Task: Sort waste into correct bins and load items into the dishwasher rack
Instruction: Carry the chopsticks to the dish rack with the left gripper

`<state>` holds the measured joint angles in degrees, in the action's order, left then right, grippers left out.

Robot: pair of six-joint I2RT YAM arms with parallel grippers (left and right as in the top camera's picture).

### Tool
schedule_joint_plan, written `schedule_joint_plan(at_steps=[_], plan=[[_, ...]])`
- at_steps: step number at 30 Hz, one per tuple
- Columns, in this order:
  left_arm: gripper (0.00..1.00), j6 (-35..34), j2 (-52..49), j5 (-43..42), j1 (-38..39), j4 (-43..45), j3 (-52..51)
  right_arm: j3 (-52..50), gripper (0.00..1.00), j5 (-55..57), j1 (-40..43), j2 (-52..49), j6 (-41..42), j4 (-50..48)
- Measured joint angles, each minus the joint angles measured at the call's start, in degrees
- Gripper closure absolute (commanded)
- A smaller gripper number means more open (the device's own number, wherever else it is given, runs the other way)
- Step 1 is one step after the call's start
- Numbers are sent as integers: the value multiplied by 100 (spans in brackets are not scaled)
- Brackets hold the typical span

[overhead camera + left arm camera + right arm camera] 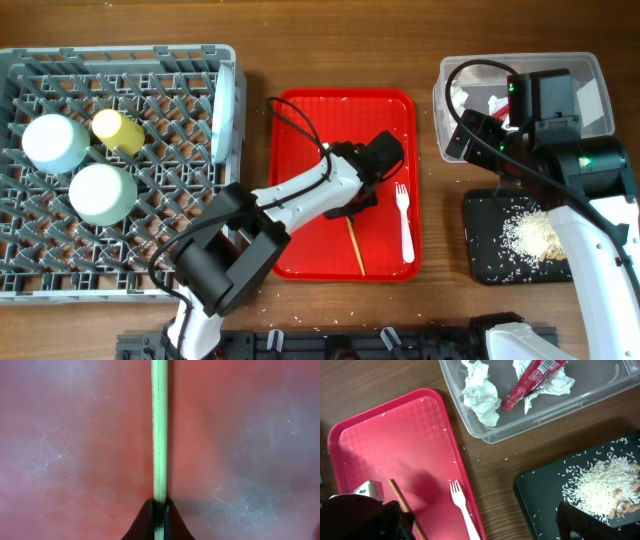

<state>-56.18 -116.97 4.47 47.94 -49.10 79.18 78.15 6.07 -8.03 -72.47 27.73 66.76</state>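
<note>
Our left pincer (159,512) is clamped on the thin wooden chopstick (159,435), which lies on the red tray (300,120) near the white fork (404,215). Our right pincer (468,135) hangs with jaws apart and empty over the edge of the clear tub (600,100) nearest the red tray.

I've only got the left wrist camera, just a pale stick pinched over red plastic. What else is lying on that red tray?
Observer: A white fork lies right of the chopstick on the red tray.
Operator: Where is the rack?
Observer: The grey rack sits left of the tray, holding two bowls, a yellow cup and a plate on edge.
Operator: And the rubbish?
Observer: The tissue and the red wrapper lie in the clear tub; rice is piled on the black tray.
</note>
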Motion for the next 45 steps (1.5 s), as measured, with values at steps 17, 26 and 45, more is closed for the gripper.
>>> schedule_joint_plan(at_steps=[17,26,45], plan=[[96,3860,5674,669,-2920,-828,-26,0,0,2,0,0,0,0],[96,7394,4701,356,-3856,-212,-26,0,0,0,0,0,0,4],[96,6319,2459,-546,-5125,138,-28,0,0,0,0,0,0,0]])
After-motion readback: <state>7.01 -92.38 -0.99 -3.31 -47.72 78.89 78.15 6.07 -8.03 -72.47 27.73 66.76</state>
